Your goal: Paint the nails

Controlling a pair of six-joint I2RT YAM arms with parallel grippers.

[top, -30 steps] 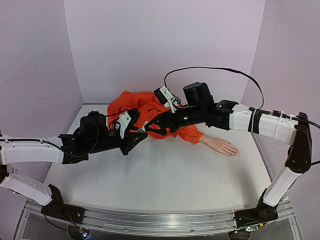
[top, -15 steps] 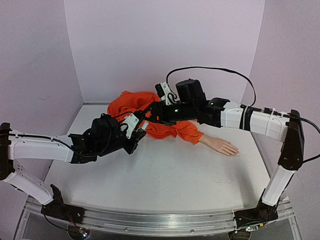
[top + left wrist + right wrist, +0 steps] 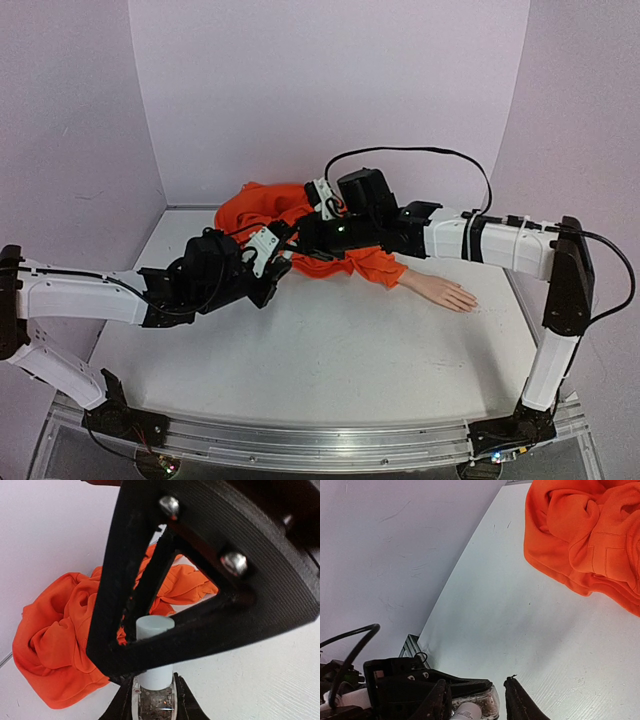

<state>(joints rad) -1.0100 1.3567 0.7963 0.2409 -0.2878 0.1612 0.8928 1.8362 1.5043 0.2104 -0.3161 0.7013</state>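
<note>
My left gripper (image 3: 155, 692) is shut on a small clear bottle (image 3: 155, 704) with a white cap (image 3: 155, 650), held above the table at centre left (image 3: 277, 266). My right gripper (image 3: 475, 687) straddles that cap (image 3: 467, 712) from the far side; a gap still shows between the cap and one finger (image 3: 519, 702). In the left wrist view its black finger (image 3: 165, 600) crosses in front of the cap. The pale mannequin hand (image 3: 447, 292) lies flat at the right, coming out of an orange sleeve (image 3: 372, 266). Its nails (image 3: 470, 301) are too small to make out.
Bunched orange cloth (image 3: 272, 208) lies at the back centre, behind both grippers, and shows as orange cloth (image 3: 585, 540) in the right wrist view. Lilac walls (image 3: 330, 90) close in the white table (image 3: 330, 360) at the back and sides.
My right gripper has slid left onto the bottle's cap and its jaws have narrowed. My left arm rose and moved right with the bottle, then held still.
</note>
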